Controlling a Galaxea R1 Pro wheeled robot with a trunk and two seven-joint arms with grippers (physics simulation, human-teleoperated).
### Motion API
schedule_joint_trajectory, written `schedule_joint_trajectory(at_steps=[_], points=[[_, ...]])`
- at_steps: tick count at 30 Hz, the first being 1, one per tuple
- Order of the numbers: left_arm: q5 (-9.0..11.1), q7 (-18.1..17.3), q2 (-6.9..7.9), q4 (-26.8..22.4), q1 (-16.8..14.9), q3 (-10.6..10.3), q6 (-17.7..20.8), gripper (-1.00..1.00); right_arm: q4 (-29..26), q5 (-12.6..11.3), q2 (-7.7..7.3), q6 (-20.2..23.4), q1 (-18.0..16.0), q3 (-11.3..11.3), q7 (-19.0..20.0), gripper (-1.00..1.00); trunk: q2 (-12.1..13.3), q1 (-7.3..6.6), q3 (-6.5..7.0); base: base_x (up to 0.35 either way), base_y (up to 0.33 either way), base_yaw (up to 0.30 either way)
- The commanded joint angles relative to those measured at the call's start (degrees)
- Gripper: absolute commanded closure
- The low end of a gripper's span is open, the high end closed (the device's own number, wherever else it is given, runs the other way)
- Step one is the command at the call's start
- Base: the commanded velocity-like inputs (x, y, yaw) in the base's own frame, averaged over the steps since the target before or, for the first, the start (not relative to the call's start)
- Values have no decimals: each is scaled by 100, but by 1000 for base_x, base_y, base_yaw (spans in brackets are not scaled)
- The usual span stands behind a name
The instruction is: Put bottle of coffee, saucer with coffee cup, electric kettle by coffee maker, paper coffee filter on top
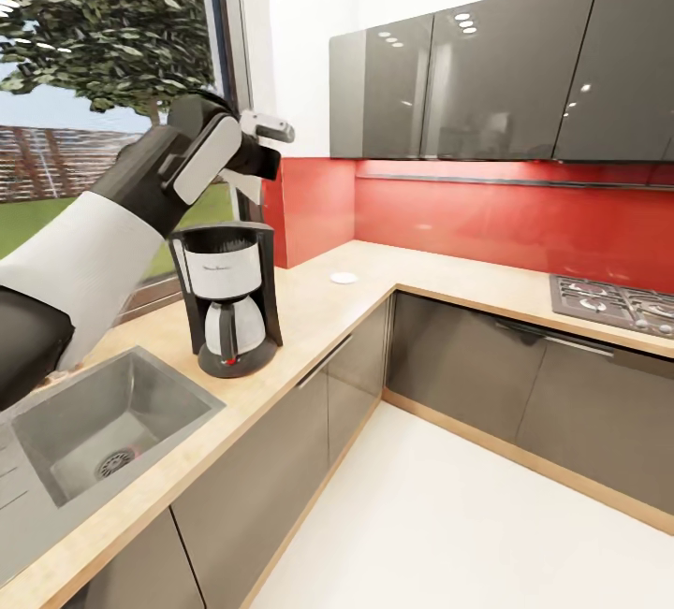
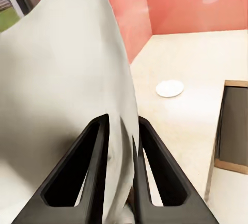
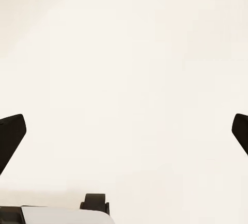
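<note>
Hovering left of frame, left jaws (image 2: 120,182) pinching the filter (image 2: 62,79) above the coffee maker (image 1: 227,296); right jaws (image 3: 124,131) wide open; filter unplaced, saucer (image 1: 344,278) apart.

The coffee maker (image 1: 227,298) stood upright on the kitchen countertop (image 1: 309,310) beside the steel sink — black, with a white upper housing. A paper coffee filter (image 2: 62,95) hung pinched above it — white, thin. The saucer (image 1: 344,278) lay flat near the corner.

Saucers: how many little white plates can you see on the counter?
1. The saucer lies on the counter near the corner, past the coffee maker. The arm may hide others.
</note>
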Motion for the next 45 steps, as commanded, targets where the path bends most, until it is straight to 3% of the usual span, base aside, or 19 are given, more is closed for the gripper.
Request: schedule_joint_trajectory(at_steps=[1,17,25,38,45], points=[[50,63,20,-6,-9,-31,9,100,4,21,-1,-17,-5,5,-3,-100,-6,1,-8,0,0,0],[-12,63,234,74,-9,-32,16,100,4,21,-1,-17,-5,5,-3,-100,-6,1,-8,0,0,0],[-535,61,330,231,-9,-60,24,100,4,21,-1,-17,-5,5,-3,-100,-6,1,-8,0,0,0],[-656,63,373,587,-9,-89,24,100,4,21,-1,-17,-5,5,-3,-100,-6,1,-8,0,0,0],[-657,57,386,858,-9,-377,24,100,4,21,-1,-17,-5,5,-3,-100,-6,1,-8,0,0,0]])
